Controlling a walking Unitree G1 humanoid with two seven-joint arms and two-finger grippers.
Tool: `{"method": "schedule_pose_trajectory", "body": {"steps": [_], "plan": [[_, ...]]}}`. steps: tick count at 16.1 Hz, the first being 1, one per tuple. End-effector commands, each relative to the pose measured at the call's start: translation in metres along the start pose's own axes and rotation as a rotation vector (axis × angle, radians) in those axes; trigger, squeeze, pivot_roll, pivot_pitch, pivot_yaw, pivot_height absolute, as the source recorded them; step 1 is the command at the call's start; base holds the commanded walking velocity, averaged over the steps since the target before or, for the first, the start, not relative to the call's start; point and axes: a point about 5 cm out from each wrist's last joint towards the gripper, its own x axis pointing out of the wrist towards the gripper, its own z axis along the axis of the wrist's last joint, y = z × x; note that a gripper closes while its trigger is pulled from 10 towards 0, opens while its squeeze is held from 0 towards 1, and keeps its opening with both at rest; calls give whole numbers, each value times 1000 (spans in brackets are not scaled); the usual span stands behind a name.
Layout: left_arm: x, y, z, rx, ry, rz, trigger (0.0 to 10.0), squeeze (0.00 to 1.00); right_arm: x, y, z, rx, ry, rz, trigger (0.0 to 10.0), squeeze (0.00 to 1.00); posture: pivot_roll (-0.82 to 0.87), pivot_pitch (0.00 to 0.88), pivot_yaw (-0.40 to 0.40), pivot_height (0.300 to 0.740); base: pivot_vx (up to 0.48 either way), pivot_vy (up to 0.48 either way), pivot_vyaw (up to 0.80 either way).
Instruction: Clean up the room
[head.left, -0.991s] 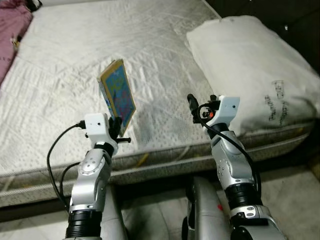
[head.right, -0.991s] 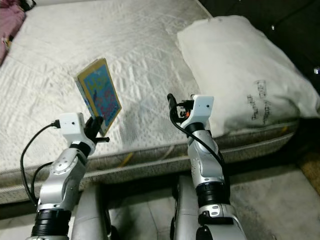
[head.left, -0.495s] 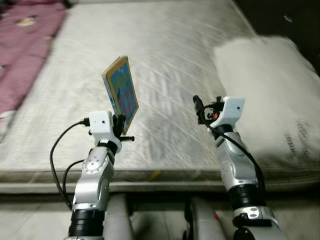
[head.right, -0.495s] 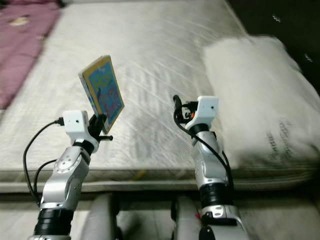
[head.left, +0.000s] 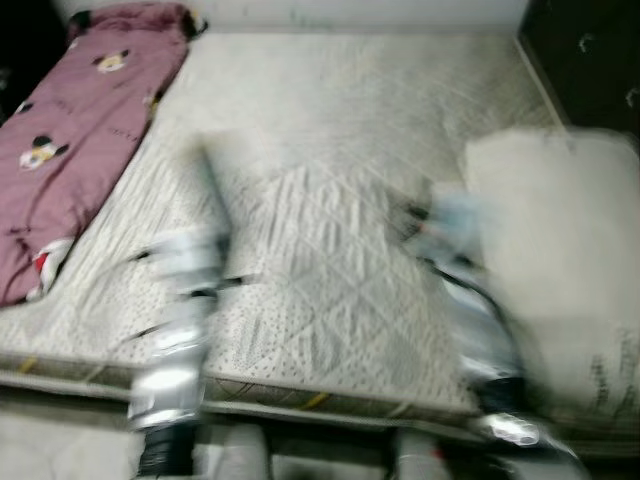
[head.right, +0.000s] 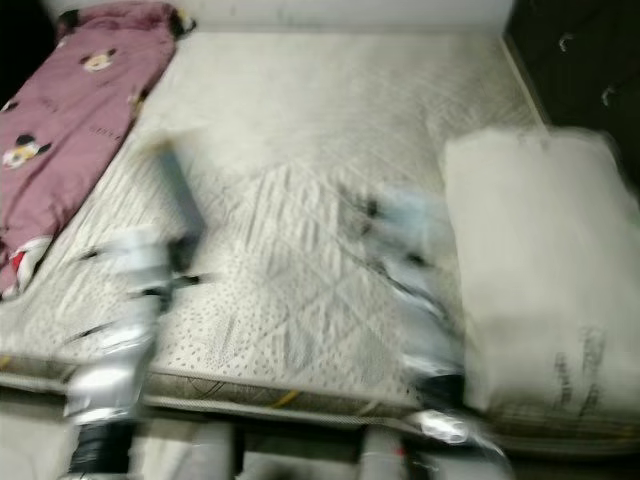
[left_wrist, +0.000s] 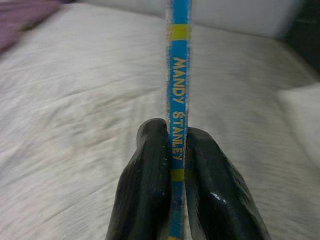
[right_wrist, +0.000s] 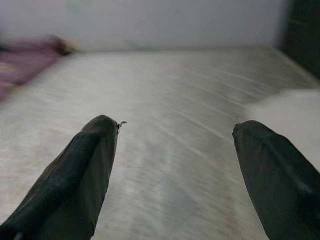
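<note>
Book (left_wrist: 178, 100) sits pinched by its lower spine between the two black fingers (left_wrist: 145, 190) of the left gripper (left_wrist: 175, 170), standing upright above the mattress (head.left: 330, 130); the spine reads "MANDY STANLEY". The right gripper (right_wrist: 175, 170) holds nothing, its fingers spread wide over the same surface.

The grip takes only the bottom of a tall, thin book, so most of it stands free above the fingers. Both head views are heavily smeared, which suggests the robot is moving; I judge that a jolt could let the book tip or slide out onto the bed. The blur also makes it hard to place the arms exactly.

The mattress is pale and quilted, soft, so a drop would do little harm. A white pillow (head.right: 530, 260) lies on its right side, a pink blanket (head.left: 70, 130) with cartoon figures along its left. Dark furniture (head.left: 590, 60) stands beyond the right far corner.
</note>
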Motion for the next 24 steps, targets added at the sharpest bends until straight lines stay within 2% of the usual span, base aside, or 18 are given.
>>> {"method": "schedule_pose_trajectory", "body": {"steps": [1,5,8,11,15,22,24], "plan": [[-4,14,10,2,-53,60,10000,0,7,31,8,25,-36,85,10000,0,-14,0,21,740,0,0,0],[-3,14,8,-18,-53,77,10000,0,5,25,0,12,-5,48,10000,0,-16,0,20,740,0,0,0],[-3,14,6,-17,-47,82,10000,0,5,26,4,-36,-34,56,10000,0,-18,0,19,740,0,0,0],[-6,15,0,-34,-25,86,10000,0,7,25,4,-37,-29,39,10000,0,-20,0,25,740,0,0,0],[-4,16,1,-49,-29,93,10000,0,7,23,1,-22,-11,-2,10000,0,-22,0,26,740,0,0,0],[-3,15,1,-50,-33,95,10000,0,8,22,0,-15,-3,-15,10000,0,-24,0,25,740,0,0,-745],[-3,15,2,-56,-39,97,10000,0,8,23,1,-22,-12,-13,10000,0,-24,0,25,740,0,0,0]]}}
